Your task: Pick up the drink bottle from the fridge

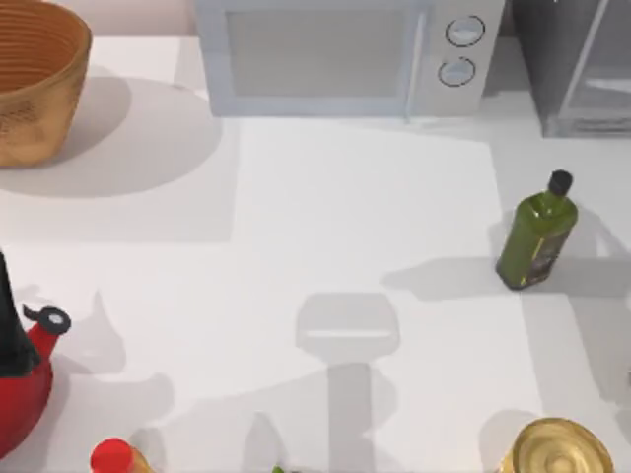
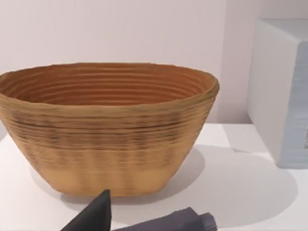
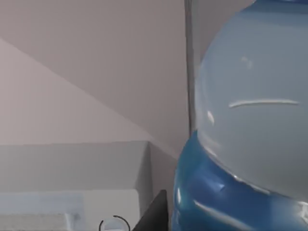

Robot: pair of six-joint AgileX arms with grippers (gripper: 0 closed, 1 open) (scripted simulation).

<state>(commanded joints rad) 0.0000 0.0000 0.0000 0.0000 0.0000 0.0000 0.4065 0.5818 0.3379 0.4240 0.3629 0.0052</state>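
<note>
A rendered kitchen set on a white desk [image 1: 345, 217]: a light grey microwave [image 1: 340, 54] and dark fridge [image 1: 577, 64] stand at the far edge, with a woven basket [image 1: 35, 84], red kettle [image 1: 25, 370] and green bottle [image 1: 535, 236].

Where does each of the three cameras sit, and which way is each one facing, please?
Top view: above the table, looking down on the microwave, fridge, basket and green bottle; arm shadows fall on the table.
Left wrist view: on the left arm, facing the basket side-on; dark fingertips of the left gripper at the edge.
Right wrist view: on the right arm, close against the drink bottle; a dark finger beside it.
Shared: top and left wrist views both show the basket and microwave.
</note>
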